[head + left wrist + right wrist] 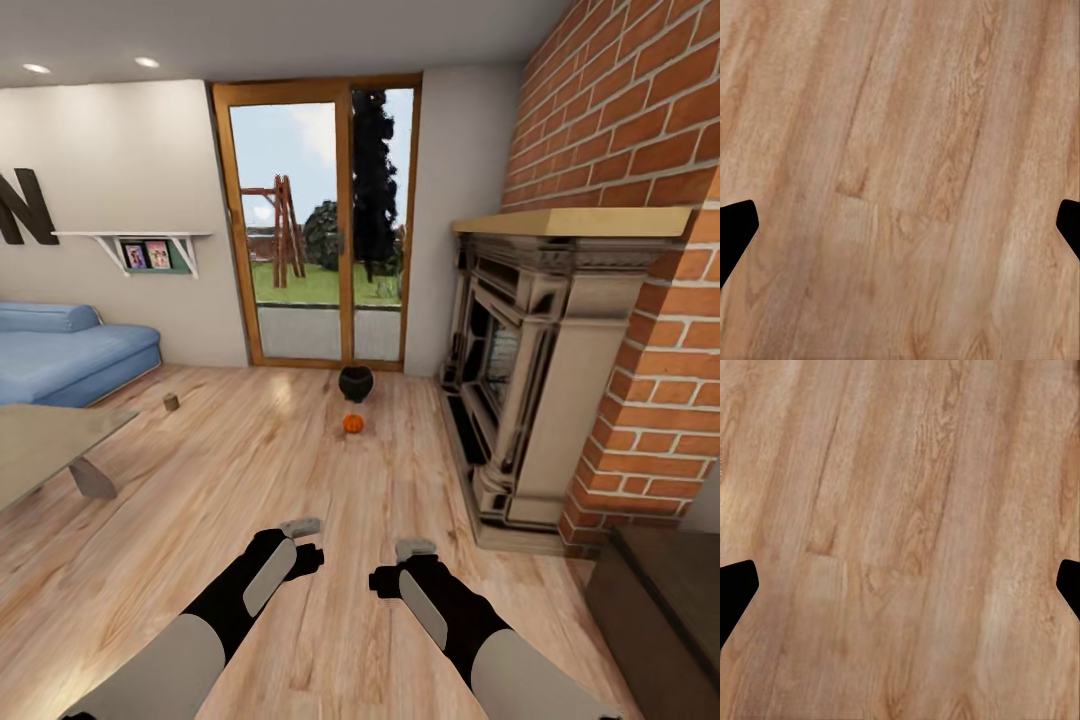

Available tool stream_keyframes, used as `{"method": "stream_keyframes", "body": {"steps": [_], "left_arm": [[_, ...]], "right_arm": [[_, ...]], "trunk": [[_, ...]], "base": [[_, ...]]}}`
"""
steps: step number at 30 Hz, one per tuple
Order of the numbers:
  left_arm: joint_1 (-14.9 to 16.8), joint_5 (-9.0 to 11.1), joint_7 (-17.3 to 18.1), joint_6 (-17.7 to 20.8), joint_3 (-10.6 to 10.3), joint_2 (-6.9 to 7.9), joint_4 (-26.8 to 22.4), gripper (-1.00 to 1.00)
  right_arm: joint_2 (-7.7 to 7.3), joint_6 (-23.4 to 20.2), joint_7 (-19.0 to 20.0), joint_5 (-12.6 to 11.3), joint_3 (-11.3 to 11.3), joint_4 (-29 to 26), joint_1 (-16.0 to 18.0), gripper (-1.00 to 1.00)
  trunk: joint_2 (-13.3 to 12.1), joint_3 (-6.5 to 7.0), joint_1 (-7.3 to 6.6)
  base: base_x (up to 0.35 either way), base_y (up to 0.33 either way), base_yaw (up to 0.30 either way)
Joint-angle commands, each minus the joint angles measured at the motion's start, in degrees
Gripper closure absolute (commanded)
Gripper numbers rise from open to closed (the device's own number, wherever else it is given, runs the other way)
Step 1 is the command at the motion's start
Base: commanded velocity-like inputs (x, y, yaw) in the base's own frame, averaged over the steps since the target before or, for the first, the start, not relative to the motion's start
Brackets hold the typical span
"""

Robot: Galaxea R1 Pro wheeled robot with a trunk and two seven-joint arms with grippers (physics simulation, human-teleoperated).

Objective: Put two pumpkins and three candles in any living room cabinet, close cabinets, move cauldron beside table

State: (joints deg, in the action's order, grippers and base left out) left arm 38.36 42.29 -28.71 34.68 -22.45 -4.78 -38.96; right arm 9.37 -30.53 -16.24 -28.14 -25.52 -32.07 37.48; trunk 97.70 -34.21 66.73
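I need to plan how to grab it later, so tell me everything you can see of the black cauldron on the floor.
The cauldron is a small, round-bellied black pot with a wide mouth and a glossy, dark finish. It stands upright on the wooden floor, just in front of the glass patio door. An orange pumpkin sits on the floor a little nearer the robot, apart from it. Nothing else touches it; its inside is too dark to make out.

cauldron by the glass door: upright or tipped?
Upright. The cauldron sits on the floor with its wide mouth facing up, just behind the pumpkin.
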Motion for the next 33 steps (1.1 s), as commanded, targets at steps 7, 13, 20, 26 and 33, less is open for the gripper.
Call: {"method": "stream_keyframes", "body": {"steps": [7, 13, 20, 26, 33], "left_arm": [[0.05, 0.60, -0.56, 0.03, -0.23, 0.03, -0.07, -1.00], [0.05, 0.60, -0.56, 0.03, -0.23, 0.03, -0.07, -1.00], [0.05, 0.60, -0.56, 0.03, -0.18, 0.03, -0.07, -1.00], [0.05, 0.60, -0.56, 0.03, -0.20, 0.03, -0.07, -1.00], [0.05, 0.60, -0.56, 0.03, -0.15, 0.05, -0.01, -1.00]], "right_arm": [[-0.05, -0.15, -0.55, -0.60, -0.32, -0.10, 0.04, -1.00], [-0.05, -0.15, -0.55, -0.60, -0.32, -0.10, 0.04, -1.00], [-0.12, -0.12, -0.46, -0.55, -0.51, -0.10, 0.04, -1.00], [-0.13, -0.09, -0.46, -0.33, -0.56, -0.10, 0.04, -1.00], [0.00, -0.06, -0.46, -0.57, -0.44, -0.10, 0.04, -1.00]], "trunk": [[0.03, -0.06, 0.03], [0.03, -0.06, 0.03], [0.03, -0.06, 0.03], [0.03, -0.06, 0.03], [0.03, -0.06, 0.03]], "base": [[0.291, 0.000, 0.233], [0.291, 0.000, 0.269], [0.291, 0.000, 0.153], [0.291, 0.000, 0.006], [0.291, 0.000, 0.000]]}}
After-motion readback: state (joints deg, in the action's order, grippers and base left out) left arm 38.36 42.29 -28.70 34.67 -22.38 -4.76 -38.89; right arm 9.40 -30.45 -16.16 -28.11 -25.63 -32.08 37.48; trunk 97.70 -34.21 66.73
